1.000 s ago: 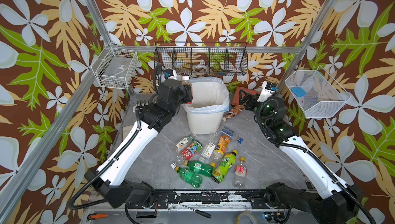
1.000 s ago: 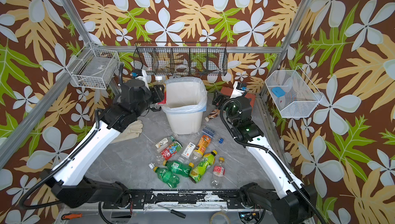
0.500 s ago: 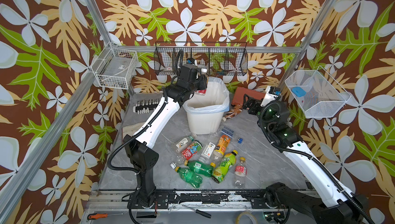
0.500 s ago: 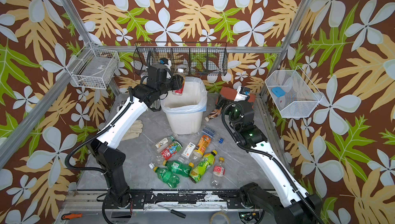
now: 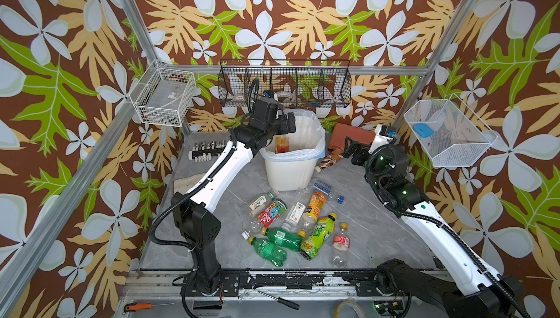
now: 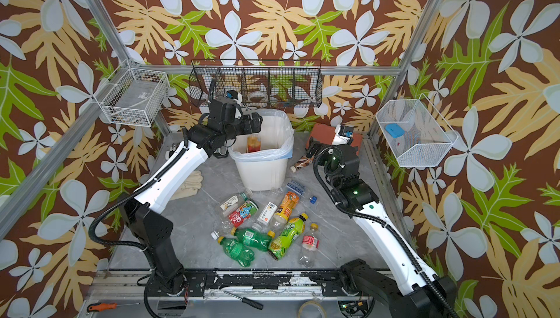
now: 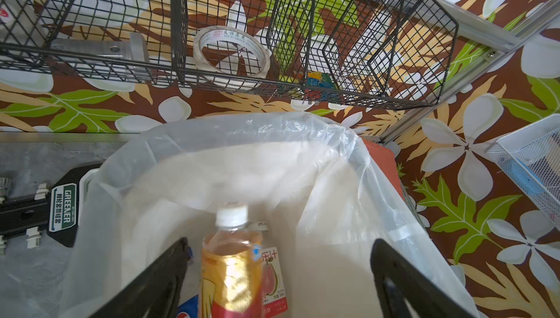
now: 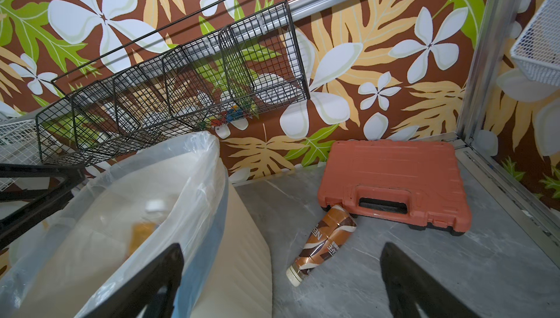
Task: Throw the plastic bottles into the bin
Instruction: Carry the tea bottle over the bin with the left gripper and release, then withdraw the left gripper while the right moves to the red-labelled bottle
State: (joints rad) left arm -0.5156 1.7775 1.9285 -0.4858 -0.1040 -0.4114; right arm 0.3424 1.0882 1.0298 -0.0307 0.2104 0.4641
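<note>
- The left gripper (image 7: pixel 278 242) hangs over the left rim of the white bin (image 5: pixel 291 172). Its jaws are spread wide and hold nothing.
- Between its fingers (image 7: pixel 169 268), touching neither, is a white-capped bottle (image 7: pixel 231 274) with a yellow and red label, blurred. In both top views it shows inside the bin's mouth, by the left wall.
- Below it in the bin lie a pink guava-labelled container (image 7: pixel 272 275) and a scrap of blue label; what else is in there cannot be told.
- The right gripper (image 8: pixel 281 248) hovers just right of the bin, low over the grey floor. Its jaws are wide apart and empty.
- A brown coffee bottle (image 8: pixel 325 240) lies on its side in front of that gripper. Its wide end touches the red-brown tool case (image 8: pixel 394 174), which sits at the far right.
- The other plastic bottles lie together on the floor near the bin, at the middle:
- two green bottles (image 5: pixel 281 236) at the near left of the heap;
- a yellow-green tea bottle (image 5: pixel 319 234) beside them;
- an orange juice bottle (image 5: pixel 315 207) farther back;
- a clear bottle with a red label (image 5: pixel 341 242) at the right edge;
- a red-labelled bottle with a blue cartoon (image 5: pixel 271 213) to the left.
- A crushed clear bottle with a blue label (image 5: pixel 322 186) lies just beside the bin's base.
- A black wire basket (image 7: pixel 348 43) on the far wall holds a tape roll (image 7: pixel 231 51).
</note>
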